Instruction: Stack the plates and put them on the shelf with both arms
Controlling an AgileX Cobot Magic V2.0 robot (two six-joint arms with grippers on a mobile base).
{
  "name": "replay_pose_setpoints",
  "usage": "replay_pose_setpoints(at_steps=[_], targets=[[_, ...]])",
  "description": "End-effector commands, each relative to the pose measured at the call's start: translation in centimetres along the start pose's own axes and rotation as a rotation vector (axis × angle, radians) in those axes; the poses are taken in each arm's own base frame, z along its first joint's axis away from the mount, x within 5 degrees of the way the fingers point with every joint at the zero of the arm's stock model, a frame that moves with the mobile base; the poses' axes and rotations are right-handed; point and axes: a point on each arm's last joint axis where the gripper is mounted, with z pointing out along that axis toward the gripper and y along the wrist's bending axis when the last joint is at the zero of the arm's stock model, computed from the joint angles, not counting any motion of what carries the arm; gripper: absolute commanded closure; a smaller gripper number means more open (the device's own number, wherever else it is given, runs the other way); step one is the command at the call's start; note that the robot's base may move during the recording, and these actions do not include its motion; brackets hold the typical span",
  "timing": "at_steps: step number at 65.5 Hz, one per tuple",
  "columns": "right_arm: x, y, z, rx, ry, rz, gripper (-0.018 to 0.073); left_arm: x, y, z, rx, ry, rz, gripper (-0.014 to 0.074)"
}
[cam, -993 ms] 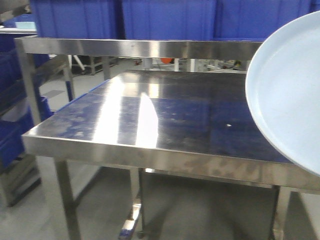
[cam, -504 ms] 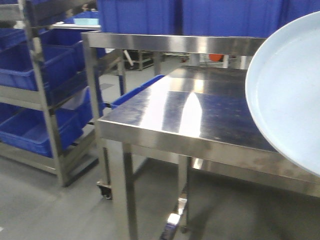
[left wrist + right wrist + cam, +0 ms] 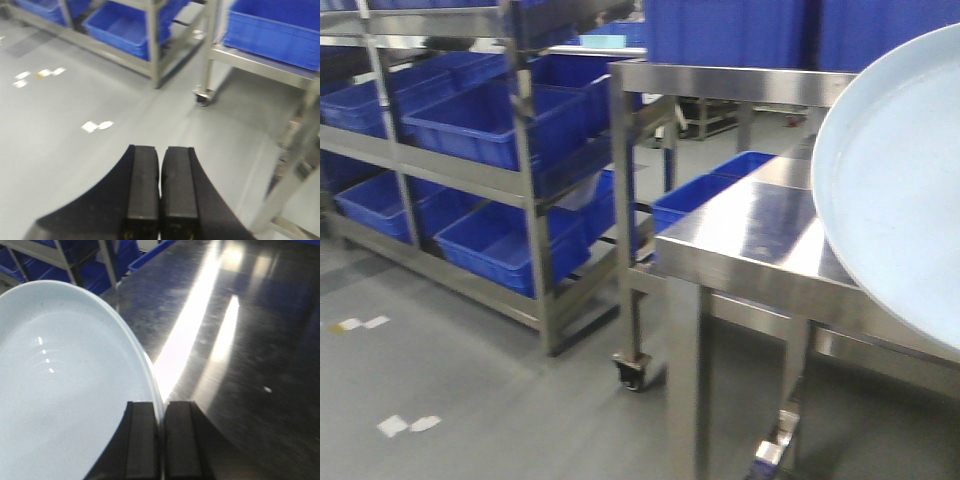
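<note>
A tall steel rack is filling the left of the front view, carrying blue crates. Beside it, the steel table is shining with glare. I am holding the plate tilted above that tabletop, my right gripper pinching its rim between both pads. My left gripper is hanging over the grey floor, jaws pressed together on nothing.

- The plate hangs tilted over the right part of the surface.
- A rack stands left of the surface.
- On the rack's tiers sit crates.
</note>
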Motion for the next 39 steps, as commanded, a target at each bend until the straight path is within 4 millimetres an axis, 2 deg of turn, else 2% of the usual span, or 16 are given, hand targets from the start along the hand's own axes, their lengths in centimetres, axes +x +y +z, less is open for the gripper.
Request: replay_pose_setpoints(at_steps=[1, 39], targets=[[-1.81, 0.17, -0.38, -0.008, -0.124, 0.009, 0.0503, -1.55, -0.18, -0.28, 0.018, -0.102, 0.000, 0.0508], [-1.81, 0.17, -0.38, -0.008, -0.124, 0.009, 0.0503, -1.55, -0.18, -0.28, 0.018, -0.102, 0.000, 0.0508]])
